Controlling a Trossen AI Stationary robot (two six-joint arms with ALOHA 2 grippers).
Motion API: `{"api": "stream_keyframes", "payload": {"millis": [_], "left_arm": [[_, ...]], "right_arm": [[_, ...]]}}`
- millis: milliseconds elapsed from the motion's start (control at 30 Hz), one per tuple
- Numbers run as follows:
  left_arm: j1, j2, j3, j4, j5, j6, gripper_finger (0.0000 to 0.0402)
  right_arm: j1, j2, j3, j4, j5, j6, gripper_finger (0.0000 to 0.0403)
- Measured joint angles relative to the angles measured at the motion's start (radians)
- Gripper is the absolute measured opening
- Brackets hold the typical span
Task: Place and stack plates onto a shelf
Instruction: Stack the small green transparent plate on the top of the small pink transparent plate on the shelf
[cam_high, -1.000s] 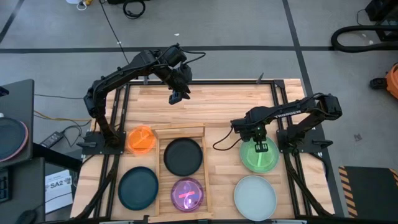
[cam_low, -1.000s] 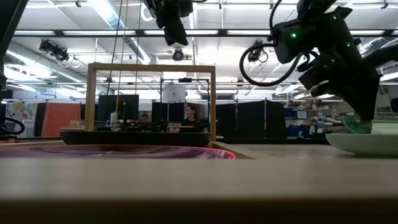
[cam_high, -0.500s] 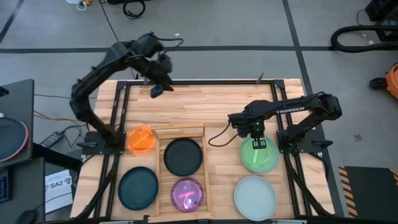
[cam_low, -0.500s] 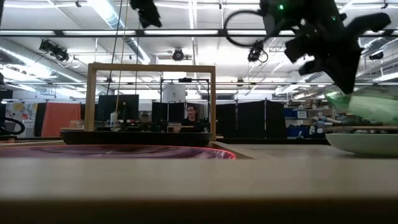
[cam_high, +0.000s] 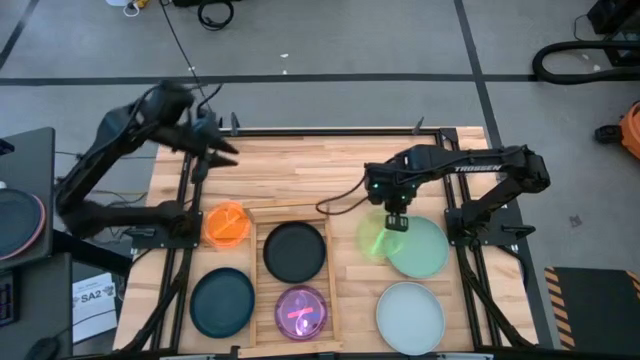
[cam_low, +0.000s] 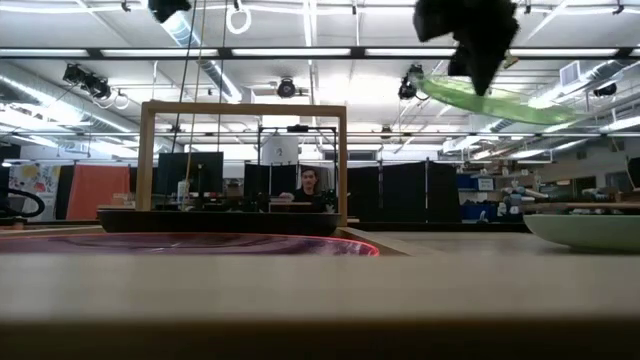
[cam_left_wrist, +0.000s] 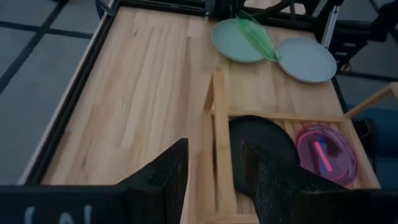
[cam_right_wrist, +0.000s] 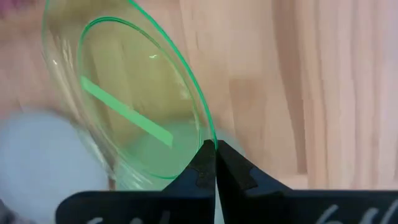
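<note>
Above the surface's right half, the right tool (cam_high: 395, 222) pinches the small translucent green plate (cam_high: 374, 238) by its rim, lifted and tilted. Leftward lies the slatted light-wood shelf (cam_high: 259, 272), nearer the left arm. The left tool (cam_high: 222, 153), spread, is moving at the far-left corner.

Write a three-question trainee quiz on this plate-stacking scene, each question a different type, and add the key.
1. True or false: the right gripper is shut on the rim of the green translucent plate and holds it tilted above the table.
2. Multiple choice: which plates lie inside the wooden shelf? A) orange and dark teal B) black and purple C) mint green and pale blue-white
3. Fill in: the left gripper is open over the ____ corner of the table, holding nothing.

Key:
1. True; the low view shows the plate in the air.
2. B: the black plate and the purple plate.
3. Far left, beyond the orange plate.
</note>
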Motion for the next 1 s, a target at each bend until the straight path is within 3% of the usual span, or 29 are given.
{"api": "stream_keyframes", "payload": {"millis": [200, 500, 700, 1000], "left_arm": [[0.0, -0.229, -0.219, 0.069, -0.008, -0.064, 0.0155], [0.0, -0.45, -0.357, 0.071, -0.045, -0.092, 0.0155], [0.0, -0.526, -0.392, 0.076, -0.048, -0.125, 0.0155], [0.0, -0.54, -0.395, 0.078, -0.048, -0.143, 0.0155]], "right_arm": [[0.032, 0.006, 0.014, 0.187, -0.001, 0.132, 0.0005], [0.12, 0.051, 0.014, 0.439, 0.033, 0.262, 0.0005], [0.172, 0.132, 0.014, 0.573, 0.051, 0.3, 0.0005], [0.245, 0.294, 0.014, 0.771, 0.005, 0.324, 0.0005]]}}
